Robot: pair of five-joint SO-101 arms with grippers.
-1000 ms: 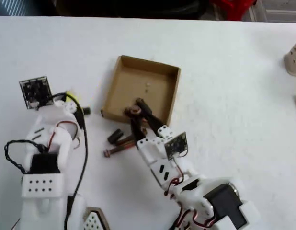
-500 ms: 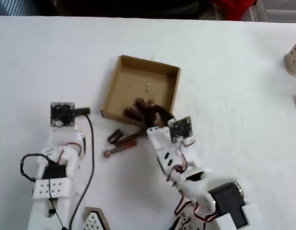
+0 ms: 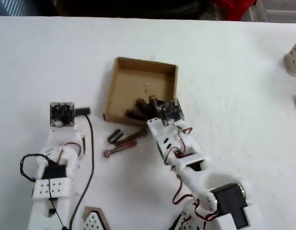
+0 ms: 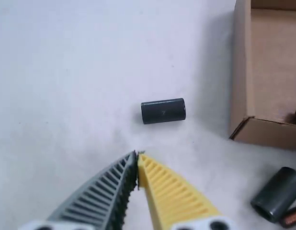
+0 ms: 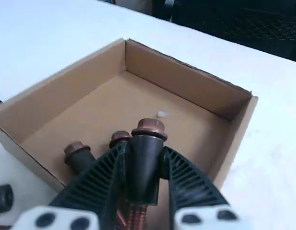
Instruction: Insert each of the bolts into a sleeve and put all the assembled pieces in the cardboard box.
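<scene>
Drop-off step, by the look of it: right gripper (image 5: 141, 160) is clamped on an assembled piece (image 5: 141, 168), bolt head sticking out past the fingertips. It is held over the near inside corner of the cardboard box (image 5: 186, 81), probably so it lands beside the two finished pieces (image 5: 76, 154) lying inside against the box's near wall. The right arm is stretched forward, wrist above that near wall, fingers angled down into the box. The left gripper (image 4: 137, 159) has its jaws together on nothing, tip aimed at the table (image 4: 66, 57) outside the box's side wall, arm folded back. It is likely waiting, or lining up on the loose sleeve (image 4: 163, 110) lying on its side near that wall. A second sleeve (image 4: 277, 192) and two bare bolts (image 3: 120, 148) lie just outside the box's near wall, so assembly work remains.
</scene>
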